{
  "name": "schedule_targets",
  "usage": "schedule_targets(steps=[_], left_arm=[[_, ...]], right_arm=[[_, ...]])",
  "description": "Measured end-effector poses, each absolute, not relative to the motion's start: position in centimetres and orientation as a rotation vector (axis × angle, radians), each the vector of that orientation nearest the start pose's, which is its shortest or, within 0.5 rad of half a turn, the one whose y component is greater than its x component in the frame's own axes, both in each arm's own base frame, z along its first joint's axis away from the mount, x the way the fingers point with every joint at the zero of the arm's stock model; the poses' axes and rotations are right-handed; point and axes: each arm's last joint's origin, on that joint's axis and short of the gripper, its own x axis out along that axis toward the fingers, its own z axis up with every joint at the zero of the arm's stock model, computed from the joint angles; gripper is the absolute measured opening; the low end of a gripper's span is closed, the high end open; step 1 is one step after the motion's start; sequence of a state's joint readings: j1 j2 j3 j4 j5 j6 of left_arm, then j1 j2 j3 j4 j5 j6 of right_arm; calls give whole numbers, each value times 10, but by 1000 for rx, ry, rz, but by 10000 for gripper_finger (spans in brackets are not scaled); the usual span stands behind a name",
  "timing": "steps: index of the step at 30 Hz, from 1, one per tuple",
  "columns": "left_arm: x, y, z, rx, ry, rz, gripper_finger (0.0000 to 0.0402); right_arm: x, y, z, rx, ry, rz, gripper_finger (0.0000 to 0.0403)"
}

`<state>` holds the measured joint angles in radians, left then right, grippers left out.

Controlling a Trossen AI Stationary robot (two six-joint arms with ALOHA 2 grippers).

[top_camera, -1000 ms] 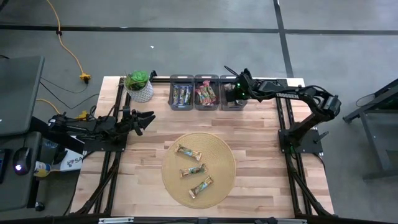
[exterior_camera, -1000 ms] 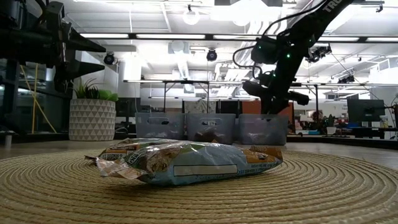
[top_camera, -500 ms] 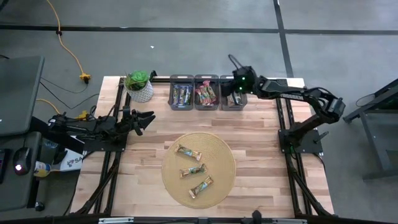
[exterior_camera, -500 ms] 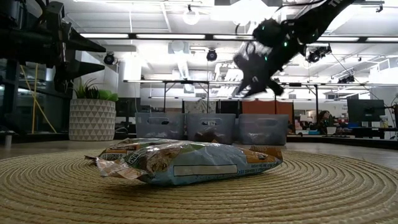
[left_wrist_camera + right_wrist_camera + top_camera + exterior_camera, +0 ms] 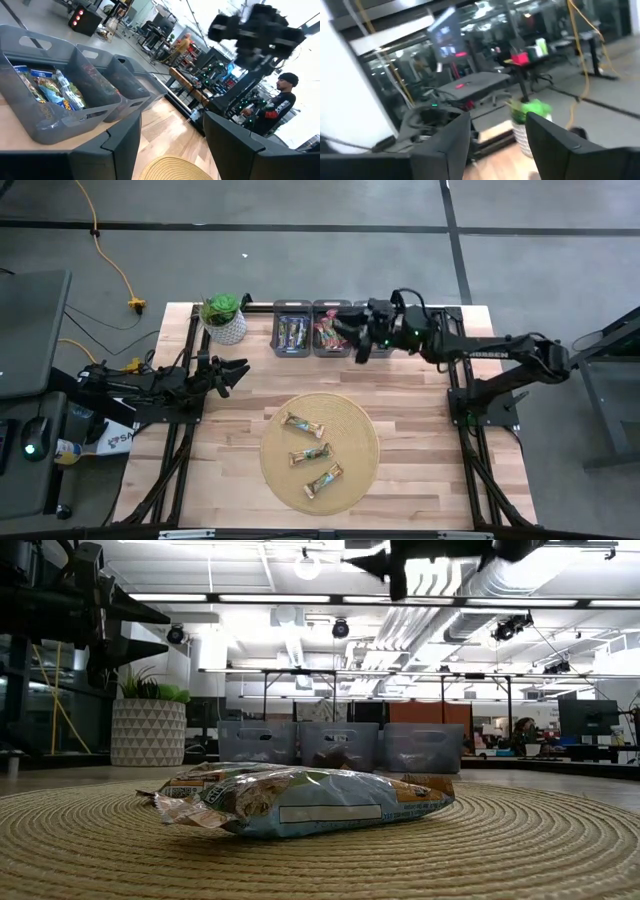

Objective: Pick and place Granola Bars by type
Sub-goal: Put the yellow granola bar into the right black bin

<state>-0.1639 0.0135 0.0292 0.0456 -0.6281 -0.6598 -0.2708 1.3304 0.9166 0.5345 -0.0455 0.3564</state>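
Three granola bars (image 5: 311, 453) in tan and light-blue wrappers lie flat on the round woven mat (image 5: 355, 420); the low view shows them up close (image 5: 300, 802). More bars fill the left grey bin (image 5: 292, 333) and the middle bin (image 5: 331, 330). My right gripper (image 5: 356, 340) hangs high above the bins' near edge, open and empty; its fingers frame the room in the right wrist view (image 5: 495, 150). My left gripper (image 5: 238, 370) waits at the table's left edge, open and empty, pointing at the bins (image 5: 172, 145).
A third grey bin (image 5: 378, 346) is partly covered by my right arm. A potted plant (image 5: 223, 319) stands at the far left corner beside the bins. Bare wood lies between the bins and the mat. A person (image 5: 280, 102) stands beyond the table.
My right gripper has risen from over the right bin, leaving the top of the low view. It has swung toward the table's left, over the near edge of the middle bin, and tipped closer to level. The bars on the mat have stayed put.
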Motion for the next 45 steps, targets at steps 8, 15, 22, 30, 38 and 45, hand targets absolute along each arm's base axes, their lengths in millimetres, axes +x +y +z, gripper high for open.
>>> schedule_targets(steps=[8,15,22,30,38,45], left_arm=[[93,2,176,-671,-208,429,211],[93,2,176,-671,-208,429,211],[93,2,176,-671,-205,425,211],[93,2,176,-671,-204,421,211],[93,2,176,-671,-204,421,211],[93,2,176,-671,-204,421,211]], right_arm=[[323,-12,387,145,21,-168,182],[354,14,428,97,258,-169,182],[396,32,428,12,425,-108,182],[444,50,371,115,680,-40,181],[468,57,288,228,1000,-163,181],[481,60,243,410,1127,-219,181]])
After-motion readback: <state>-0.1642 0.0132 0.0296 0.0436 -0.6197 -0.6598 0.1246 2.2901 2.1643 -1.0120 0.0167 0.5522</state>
